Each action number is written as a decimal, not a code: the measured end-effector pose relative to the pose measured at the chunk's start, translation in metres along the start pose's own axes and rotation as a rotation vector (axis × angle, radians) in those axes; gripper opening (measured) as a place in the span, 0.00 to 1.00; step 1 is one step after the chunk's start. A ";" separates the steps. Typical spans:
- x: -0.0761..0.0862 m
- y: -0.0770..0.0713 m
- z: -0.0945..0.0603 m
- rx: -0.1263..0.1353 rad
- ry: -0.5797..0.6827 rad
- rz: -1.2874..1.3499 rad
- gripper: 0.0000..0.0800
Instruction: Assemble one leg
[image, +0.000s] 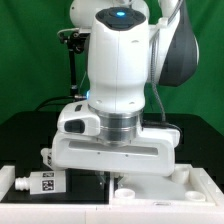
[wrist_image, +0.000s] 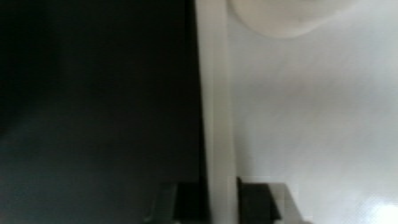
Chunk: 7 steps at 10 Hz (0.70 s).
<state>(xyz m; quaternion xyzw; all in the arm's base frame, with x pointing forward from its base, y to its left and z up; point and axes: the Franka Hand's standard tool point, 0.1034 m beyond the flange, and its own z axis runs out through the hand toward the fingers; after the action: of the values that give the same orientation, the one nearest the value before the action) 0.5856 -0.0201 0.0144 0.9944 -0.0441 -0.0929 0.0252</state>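
A wide white tray-like board (image: 185, 195) lies across the front of the exterior view. In the wrist view its thin raised rim (wrist_image: 214, 100) runs between my two dark fingertips (wrist_image: 263, 205). My gripper (wrist_image: 222, 205) is shut on that rim, one finger on each side. In the exterior view the gripper (image: 108, 178) hangs low over the board, its fingers mostly hidden by the hand. One leg (image: 42, 183), a short white peg with a black-and-white tag, lies at the exterior view's left, apart from the gripper.
A round recess (wrist_image: 285, 15) sits in the board's corner and also shows in the exterior view (image: 126, 190). The black table (wrist_image: 89, 110) lies beside the rim. A black stand (image: 70, 60) rises behind at the exterior view's left.
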 end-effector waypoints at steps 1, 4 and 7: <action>0.003 0.000 0.000 -0.021 0.024 -0.030 0.07; 0.004 0.002 0.002 -0.033 0.023 -0.096 0.08; 0.004 0.002 0.002 -0.031 0.023 -0.091 0.35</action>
<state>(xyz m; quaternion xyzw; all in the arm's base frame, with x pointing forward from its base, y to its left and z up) 0.5892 -0.0225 0.0118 0.9959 0.0031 -0.0832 0.0366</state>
